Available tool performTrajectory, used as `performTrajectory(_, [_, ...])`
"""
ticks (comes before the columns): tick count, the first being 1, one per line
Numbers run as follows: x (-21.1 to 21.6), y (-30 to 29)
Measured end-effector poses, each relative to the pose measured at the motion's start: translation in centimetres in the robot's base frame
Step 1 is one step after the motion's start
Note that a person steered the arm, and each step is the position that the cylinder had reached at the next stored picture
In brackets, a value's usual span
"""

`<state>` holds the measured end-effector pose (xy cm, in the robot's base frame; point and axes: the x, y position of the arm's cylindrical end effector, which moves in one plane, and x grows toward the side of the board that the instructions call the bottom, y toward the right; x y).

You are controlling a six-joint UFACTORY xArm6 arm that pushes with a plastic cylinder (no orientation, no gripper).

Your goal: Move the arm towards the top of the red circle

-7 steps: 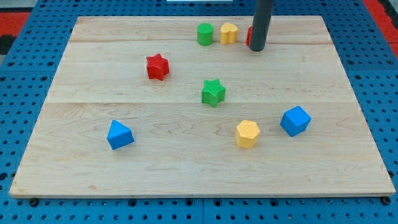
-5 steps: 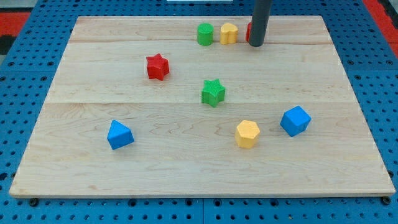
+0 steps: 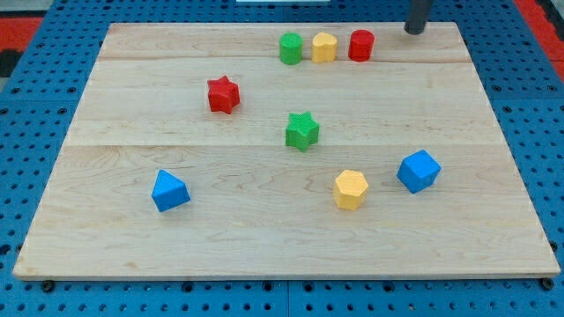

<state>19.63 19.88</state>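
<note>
The red circle [image 3: 360, 45], a short red cylinder, stands near the board's top edge, at the right end of a row with a yellow block [image 3: 324, 47] and a green cylinder [image 3: 290, 48]. My tip [image 3: 414, 32] is at the top edge of the board, up and to the right of the red circle, apart from it. Only the rod's lowest part shows.
A red star [image 3: 223, 94] lies left of centre and a green star [image 3: 302, 130] at the centre. A blue block [image 3: 169, 190] is at lower left. A yellow hexagon [image 3: 351, 188] and a blue block [image 3: 418, 171] are at lower right. The wooden board [image 3: 132, 106] lies on a blue pegboard.
My tip has moved up and to the right, away from in front of the red circle, which now shows in full. The red circle has moved up a little; no other block has moved.
</note>
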Motion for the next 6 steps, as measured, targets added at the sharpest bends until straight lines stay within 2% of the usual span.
performTrajectory(3, [-0.4,-6.1])
performTrajectory(6, [-0.3,-9.6])
